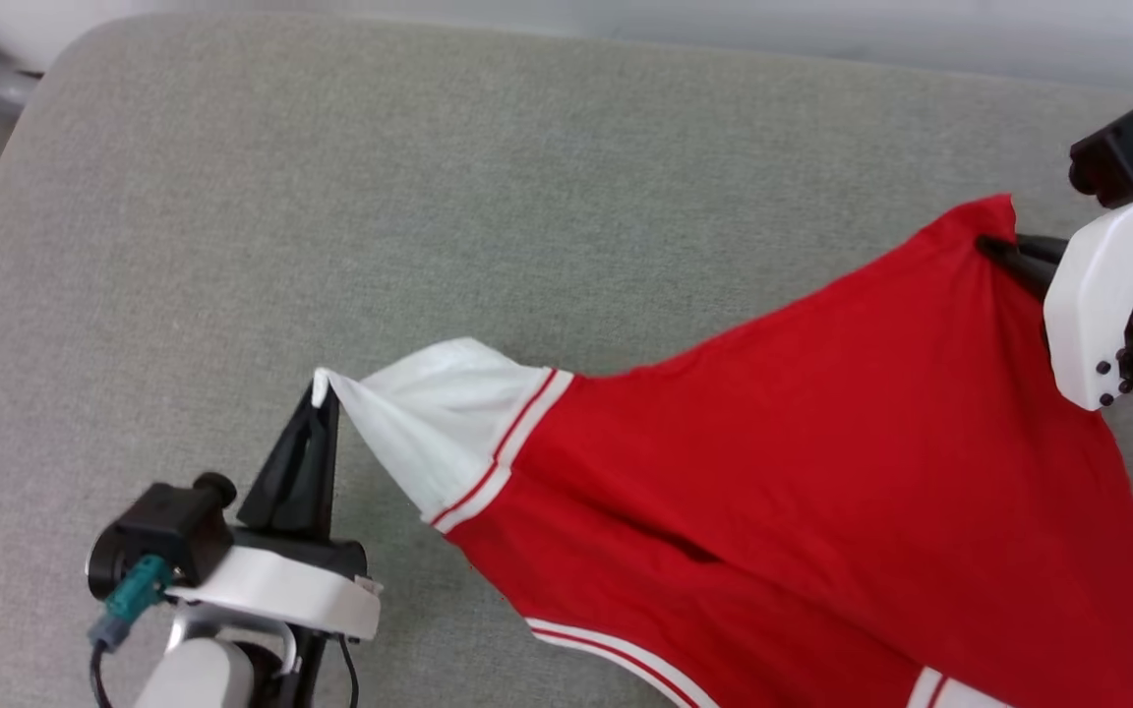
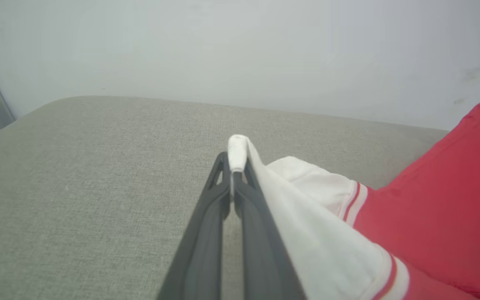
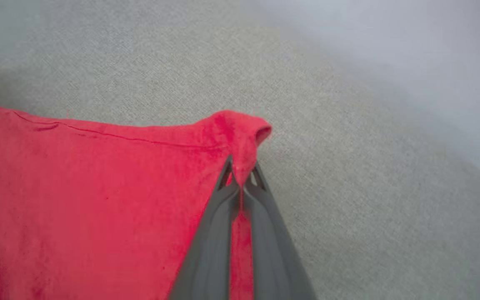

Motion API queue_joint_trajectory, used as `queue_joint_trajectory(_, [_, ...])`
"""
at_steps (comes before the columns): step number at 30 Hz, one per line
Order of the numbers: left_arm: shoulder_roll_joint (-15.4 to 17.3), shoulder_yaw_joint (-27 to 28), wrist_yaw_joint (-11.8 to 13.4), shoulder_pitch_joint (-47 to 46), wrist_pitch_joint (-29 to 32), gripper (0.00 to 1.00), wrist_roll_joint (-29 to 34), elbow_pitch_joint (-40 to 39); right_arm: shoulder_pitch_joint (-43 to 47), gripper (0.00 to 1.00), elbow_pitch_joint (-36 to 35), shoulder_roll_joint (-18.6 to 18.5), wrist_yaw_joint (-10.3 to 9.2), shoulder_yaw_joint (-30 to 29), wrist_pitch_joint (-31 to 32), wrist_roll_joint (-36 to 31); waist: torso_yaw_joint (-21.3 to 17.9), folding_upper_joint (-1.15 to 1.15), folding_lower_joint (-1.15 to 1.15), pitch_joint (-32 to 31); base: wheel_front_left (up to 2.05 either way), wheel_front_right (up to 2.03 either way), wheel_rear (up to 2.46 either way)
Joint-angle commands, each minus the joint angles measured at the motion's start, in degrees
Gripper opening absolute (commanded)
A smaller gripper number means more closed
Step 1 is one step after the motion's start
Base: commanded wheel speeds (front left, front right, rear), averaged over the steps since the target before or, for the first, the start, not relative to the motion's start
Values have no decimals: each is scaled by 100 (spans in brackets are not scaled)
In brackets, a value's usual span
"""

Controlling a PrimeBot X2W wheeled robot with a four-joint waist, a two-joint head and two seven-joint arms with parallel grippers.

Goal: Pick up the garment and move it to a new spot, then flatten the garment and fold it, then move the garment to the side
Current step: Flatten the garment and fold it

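**Both grips are on the shirt: the spreading is in hand**

I see the red jersey-style T-shirt with white short sleeves stretched between my two arms. It lies over the grey fabric-covered pad, toward its right and near side.

The left gripper has its jaws closed on the tip of the white sleeve. In the left wrist view a small bit of white cloth stands out above the dark fingertips.

The right gripper has its jaws closed on a red corner of the cloth, and the right wrist view shows this corner bunched above the tips.

I judge that I am in the flattening step. The cloth is pulled into a line between the two grips, but the lower part hangs in folds toward me, and I cannot see where it ends.

The next move, I think, calls for drawing both arms apart and away from me evenly, then lowering the shirt so it lies flat on the pad. Both grips are small pinches at the very edge, so a hard pull could make the cloth slip out.
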Motion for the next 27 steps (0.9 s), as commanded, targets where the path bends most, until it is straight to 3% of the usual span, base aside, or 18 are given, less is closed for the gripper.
queue_joint_trajectory(1, [21,47,25,-119,14,0,-2,-98,84,0,-59,48,-6,-96,-143,27,-103,0,0,-117,0,0,0])
queue_joint_trajectory(13, [400,285,-26,-1221,400,0,-3,-812,119,0,-498,498,-6,-1217,-1035,-306,-386,0,0,-412,0,0,0])
queue_joint_trajectory(27, [950,413,-321,-3226,1082,0,26,-1207,-558,0,-1044,1145,-6,-2290,-982,-681,-613,0,0,-41,0,0,0])
